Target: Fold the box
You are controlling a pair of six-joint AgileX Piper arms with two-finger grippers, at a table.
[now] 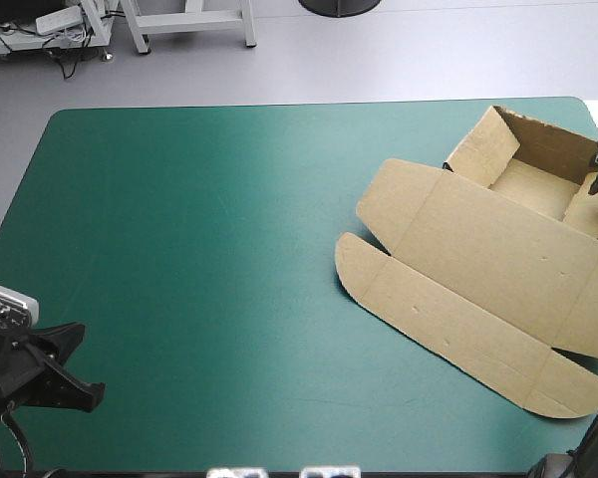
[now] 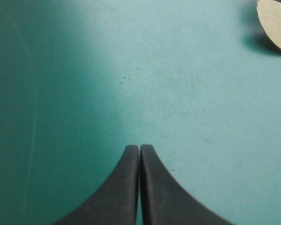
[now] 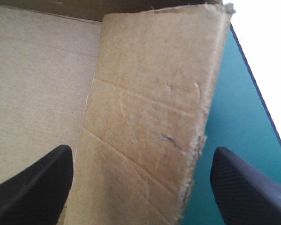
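Straddling one box (image 1: 478,249) wall: right claw (image 3: 143,151), spread; left claw (image 2: 139,149) pinched.

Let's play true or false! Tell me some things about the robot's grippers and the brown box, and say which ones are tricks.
1. The box sits on the right arm's side of the teal-green cover. True.
2. The left gripper is shut. True.
3. The left gripper is touching the box. False: it is over bare cover, apart from the box.
4. The right gripper is shut. False: it is open, with a box wall between its fingers.
5. The lid stands straight up. False: it lies flat on the cover.
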